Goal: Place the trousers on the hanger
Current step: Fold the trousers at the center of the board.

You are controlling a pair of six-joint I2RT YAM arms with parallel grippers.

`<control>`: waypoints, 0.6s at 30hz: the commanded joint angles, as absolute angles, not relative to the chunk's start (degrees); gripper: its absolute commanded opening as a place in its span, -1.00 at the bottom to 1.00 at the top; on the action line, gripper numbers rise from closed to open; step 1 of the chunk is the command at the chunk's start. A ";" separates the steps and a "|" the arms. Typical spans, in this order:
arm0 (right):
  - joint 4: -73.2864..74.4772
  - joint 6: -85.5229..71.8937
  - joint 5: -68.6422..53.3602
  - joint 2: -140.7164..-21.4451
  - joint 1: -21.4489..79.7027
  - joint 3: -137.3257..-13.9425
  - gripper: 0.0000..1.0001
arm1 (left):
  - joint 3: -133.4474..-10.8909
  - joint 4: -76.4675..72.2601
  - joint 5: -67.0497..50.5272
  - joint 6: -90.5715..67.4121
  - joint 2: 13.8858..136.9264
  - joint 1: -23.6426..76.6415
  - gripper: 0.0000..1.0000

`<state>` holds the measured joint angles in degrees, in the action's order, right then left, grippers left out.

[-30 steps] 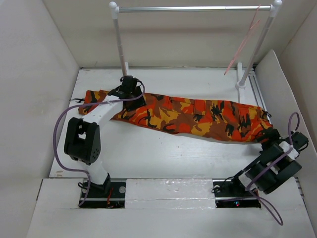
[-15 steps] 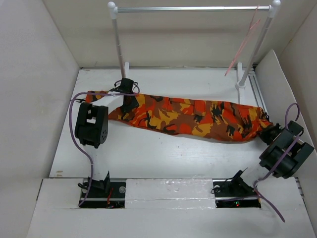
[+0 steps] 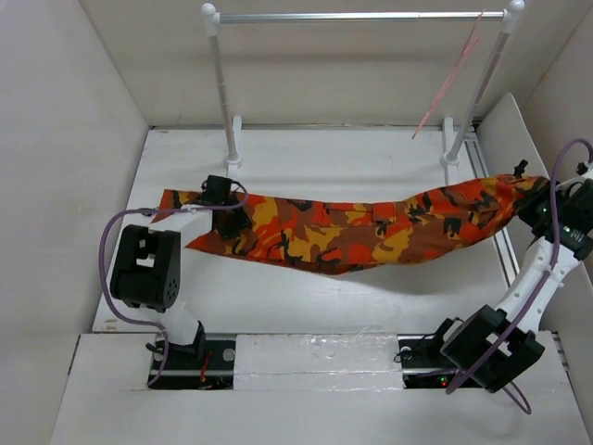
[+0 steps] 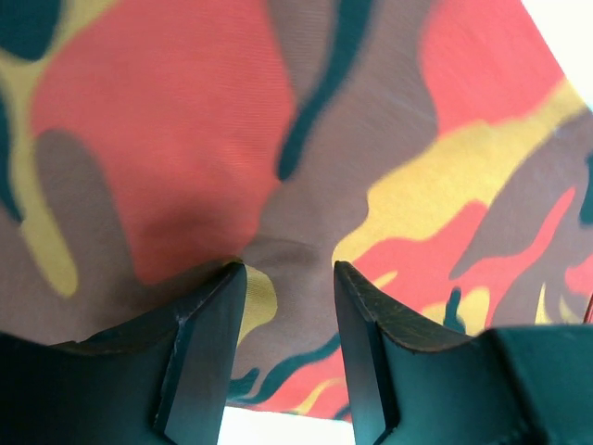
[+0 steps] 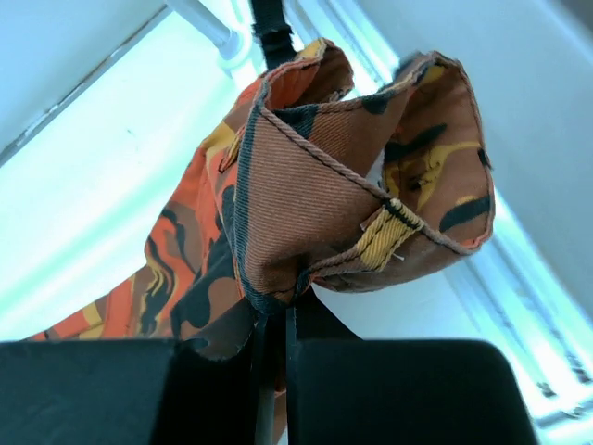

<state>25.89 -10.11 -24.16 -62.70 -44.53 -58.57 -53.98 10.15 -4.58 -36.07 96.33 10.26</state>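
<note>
The camouflage trousers [image 3: 343, 232] stretch across the table from left to right. Their right end is lifted off the surface, and my right gripper [image 3: 537, 196] is shut on it. In the right wrist view a bunched hem [image 5: 306, 204] stands up out of the closed jaws of that gripper [image 5: 283, 311]. My left gripper [image 3: 230, 209] sits on the left part of the trousers. In the left wrist view its fingers [image 4: 208, 343] stand apart, tips against the cloth [image 4: 306, 120], with a small pucker between them. The pale-pink hanger [image 3: 451, 79] hangs on the rail, far right.
A silver rail [image 3: 361, 16] on two white posts [image 3: 222, 83] spans the back of the table. White walls enclose the workspace, and a slanted white panel [image 3: 500, 130] stands close to my right arm. A slotted track [image 3: 486, 176] runs along the right edge.
My right gripper has shut on the trousers' right end and carried it up and toward the back right. The cloth now sags between the two arms. The left arm shifted slightly on the left end.
</note>
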 commanded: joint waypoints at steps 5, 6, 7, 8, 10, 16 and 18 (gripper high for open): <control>38.02 -1.42 -26.18 -63.27 -42.54 -84.08 -1.00 | -50.78 25.22 -6.07 -34.81 96.07 25.37 -0.13; 40.06 -1.23 -27.41 -64.93 -42.54 -89.77 -1.00 | -54.72 26.88 -6.06 -33.67 95.37 26.62 -0.12; 40.95 -1.06 -28.20 -65.30 -41.93 -91.39 -1.00 | -57.02 28.03 -5.80 -33.40 95.27 27.85 -0.11; 41.83 -1.14 -27.43 -65.48 -41.23 -91.84 -1.00 | -59.22 28.82 -5.37 -33.22 95.10 30.56 -0.10; 41.58 -1.23 -28.30 -64.43 -39.30 -88.80 -1.00 | -65.20 29.44 -5.97 -33.22 95.45 33.21 -0.07; 38.06 -3.16 -26.82 -59.07 -29.65 -80.77 -1.00 | -78.65 26.11 -12.82 -33.40 104.58 45.06 -0.09; 38.93 -2.82 -26.54 -59.06 -27.26 -82.87 -1.00 | -81.72 25.32 -13.53 -32.96 108.45 47.71 -0.13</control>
<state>43.07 -2.79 -26.24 -61.06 -30.74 -80.09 -78.52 24.45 -10.04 -34.33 104.36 43.55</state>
